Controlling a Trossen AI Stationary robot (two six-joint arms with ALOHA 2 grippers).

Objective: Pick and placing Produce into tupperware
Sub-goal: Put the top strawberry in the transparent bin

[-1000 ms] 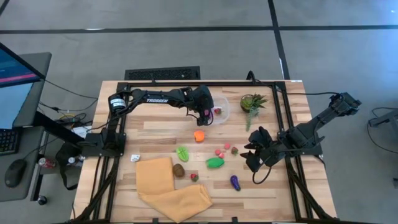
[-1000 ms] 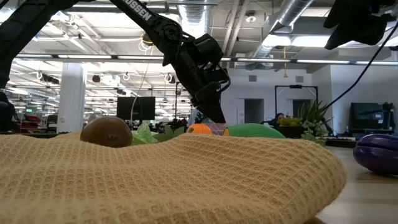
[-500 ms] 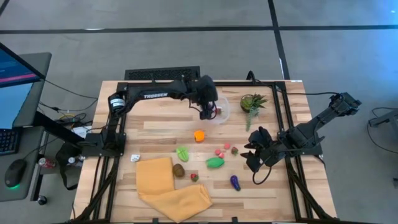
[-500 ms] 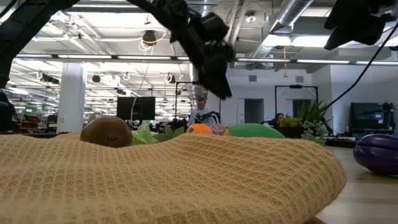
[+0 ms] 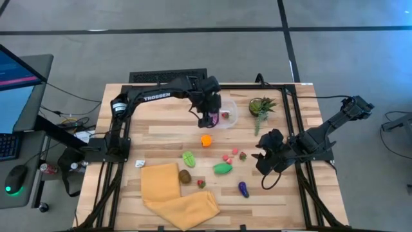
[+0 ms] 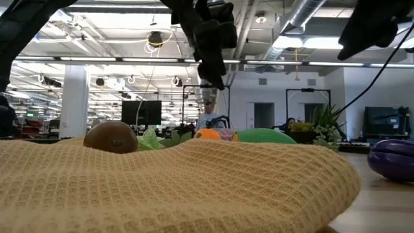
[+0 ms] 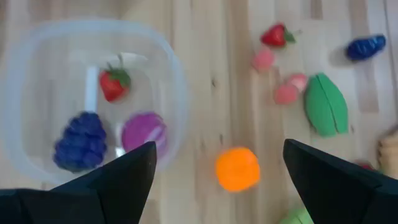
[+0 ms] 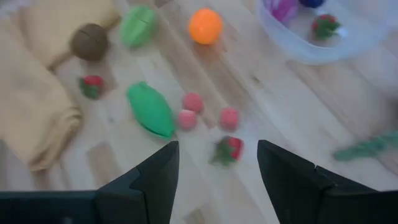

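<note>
Hovering beside the tupperware (image 5: 226, 114), which holds 3 pieces, the left gripper (image 5: 207, 120) has wide, empty jaws; the right gripper (image 5: 262, 161) waits, jaws parted, empty.

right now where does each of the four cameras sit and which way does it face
High: above the table, looking straight down; both arms, left gripper beside the tupperware.
Low: table height, looking level over the yellow cloth; left arm overhead.
Left wrist: down past its open fingers at tupperware and orange piece.
Right wrist: past the right gripper at scattered produce.
Both wrist views share the orange piece and tupperware.
</note>
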